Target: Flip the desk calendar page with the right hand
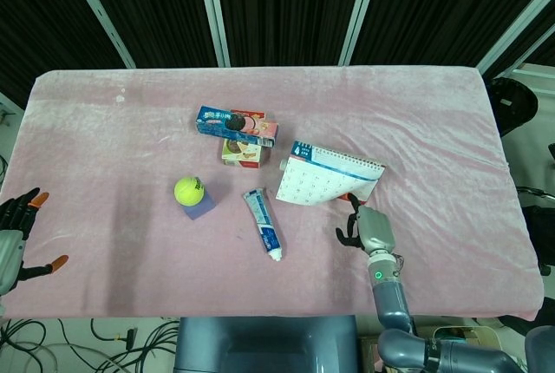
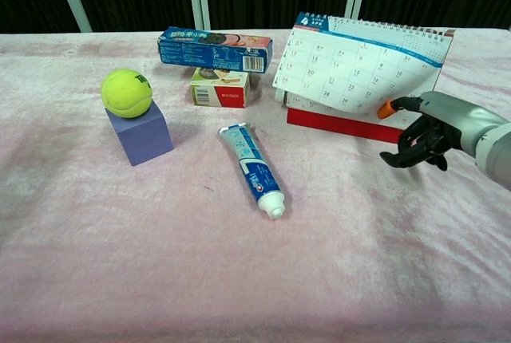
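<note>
- Right hand [image 2: 419, 132] we see at the right front of the desk [image 1: 416, 113]; its orange fingertip [image 2: 386, 108] touches the lower edge of the front calendar page [image 2: 351, 72], while the other fingers are curled down and hold nothing that we can see. Whether the page is pinched or only pushed from below, we cannot tell.
- Our left hand [image 1: 13, 238] shows only in the head view, at the far left edge of the desk, with fingers spread and nothing in it.
- We see the desk covered by a pink cloth.
- We find the desk calendar [image 1: 334, 178] standing right of the middle, on a red base [image 2: 339, 125]; its front page is lifted away from the base and bends outward, hanging from the spiral on top.
- A blue biscuit box [image 2: 214, 49] lies on top of a smaller box [image 2: 219, 88], to the left of the calendar.
- A toothpaste tube [image 2: 254, 167] lies flat in front of these boxes.
- A purple block [image 2: 144, 132] stands further left.
- A yellow tennis ball [image 2: 126, 92] rests on this block.
</note>
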Controlling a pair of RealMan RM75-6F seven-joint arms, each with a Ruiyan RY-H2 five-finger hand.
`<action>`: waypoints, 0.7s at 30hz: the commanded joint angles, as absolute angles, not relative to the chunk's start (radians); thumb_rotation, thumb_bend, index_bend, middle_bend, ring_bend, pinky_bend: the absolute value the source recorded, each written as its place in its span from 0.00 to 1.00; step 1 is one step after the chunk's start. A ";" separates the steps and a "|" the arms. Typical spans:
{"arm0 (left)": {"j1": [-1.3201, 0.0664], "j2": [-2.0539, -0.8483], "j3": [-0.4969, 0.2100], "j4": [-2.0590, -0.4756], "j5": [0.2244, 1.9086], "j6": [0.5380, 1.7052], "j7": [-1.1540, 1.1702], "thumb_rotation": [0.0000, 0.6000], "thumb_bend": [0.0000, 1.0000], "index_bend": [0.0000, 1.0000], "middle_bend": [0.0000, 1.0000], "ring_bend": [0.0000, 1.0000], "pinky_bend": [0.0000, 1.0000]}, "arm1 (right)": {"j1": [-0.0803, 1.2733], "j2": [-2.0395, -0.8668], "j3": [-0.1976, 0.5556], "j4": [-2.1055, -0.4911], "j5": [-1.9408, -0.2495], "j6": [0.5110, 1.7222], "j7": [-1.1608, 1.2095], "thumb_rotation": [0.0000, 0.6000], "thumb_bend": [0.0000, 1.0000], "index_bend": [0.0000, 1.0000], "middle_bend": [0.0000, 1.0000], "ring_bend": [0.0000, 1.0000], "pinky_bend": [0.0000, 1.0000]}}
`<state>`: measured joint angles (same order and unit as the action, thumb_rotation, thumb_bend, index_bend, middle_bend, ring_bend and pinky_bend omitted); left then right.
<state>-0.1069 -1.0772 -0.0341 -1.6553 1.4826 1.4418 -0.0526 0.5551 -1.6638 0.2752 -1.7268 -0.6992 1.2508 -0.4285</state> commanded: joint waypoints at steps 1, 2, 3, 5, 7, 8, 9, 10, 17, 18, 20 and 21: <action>-0.107 -1.077 -0.034 -1.656 1.484 1.443 -0.052 1.00 0.00 0.00 0.00 0.00 0.00 | 0.559 -1.649 0.281 -1.768 -0.744 1.277 -0.437 1.00 0.33 0.00 0.71 0.79 0.76; -0.106 -1.077 -0.033 -1.656 1.484 1.443 -0.051 1.00 0.00 0.00 0.00 0.00 0.00 | 0.559 -1.643 0.283 -1.782 -0.757 1.285 -0.439 1.00 0.33 0.00 0.70 0.78 0.76; -0.106 -1.078 -0.033 -1.656 1.485 1.443 -0.051 1.00 0.00 0.00 0.00 0.00 0.00 | 0.560 -1.636 0.286 -1.797 -0.771 1.293 -0.441 1.00 0.33 0.00 0.70 0.78 0.76; -0.106 -1.078 -0.032 -1.657 1.485 1.442 -0.050 1.00 0.00 0.00 0.00 0.00 0.00 | 0.561 -1.615 0.296 -1.834 -0.805 1.311 -0.448 1.00 0.33 0.00 0.66 0.74 0.75; -0.106 -1.078 -0.032 -1.657 1.486 1.442 -0.048 1.00 0.00 0.00 0.00 0.00 0.00 | 0.563 -1.595 0.308 -1.863 -0.825 1.324 -0.456 1.00 0.33 0.01 0.62 0.70 0.75; -0.106 -1.078 -0.031 -1.657 1.487 1.442 -0.047 1.00 0.00 0.00 0.00 0.00 0.00 | 0.566 -1.578 0.319 -1.884 -0.836 1.332 -0.465 1.00 0.33 0.03 0.59 0.68 0.74; -0.106 -1.079 -0.031 -1.657 1.487 1.442 -0.046 1.00 0.00 0.00 0.00 0.00 0.00 | 0.569 -1.567 0.327 -1.896 -0.843 1.338 -0.472 1.00 0.33 0.04 0.57 0.66 0.74; -0.106 -1.079 -0.031 -1.657 1.487 1.442 -0.045 1.00 0.00 0.00 0.00 0.00 0.00 | 0.571 -1.555 0.335 -1.907 -0.848 1.343 -0.479 1.00 0.33 0.06 0.55 0.65 0.74; -0.107 -1.081 -0.033 -1.655 1.485 1.441 -0.045 1.00 0.00 0.00 0.00 0.00 0.00 | 0.596 -1.465 0.417 -1.949 -0.856 1.362 -0.522 1.00 0.33 0.16 0.43 0.52 0.65; -0.107 -1.081 -0.033 -1.656 1.484 1.441 -0.045 1.00 0.00 0.00 0.00 0.00 0.00 | 0.600 -1.455 0.426 -1.947 -0.853 1.361 -0.526 1.00 0.33 0.17 0.40 0.49 0.62; -0.108 -1.081 -0.033 -1.655 1.484 1.440 -0.044 1.00 0.00 0.00 0.00 0.00 0.00 | 0.610 -1.433 0.442 -1.939 -0.837 1.352 -0.539 1.00 0.33 0.17 0.34 0.42 0.55; -0.108 -1.082 -0.033 -1.655 1.484 1.440 -0.043 1.00 0.00 0.00 0.00 0.00 0.00 | 0.615 -1.424 0.447 -1.935 -0.826 1.344 -0.546 1.00 0.33 0.17 0.29 0.37 0.51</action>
<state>-0.1078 -1.0816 -0.0325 -1.6548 1.4842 1.4402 -0.0433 0.6053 -1.4377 0.4372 -1.9411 -0.8419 1.3544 -0.5338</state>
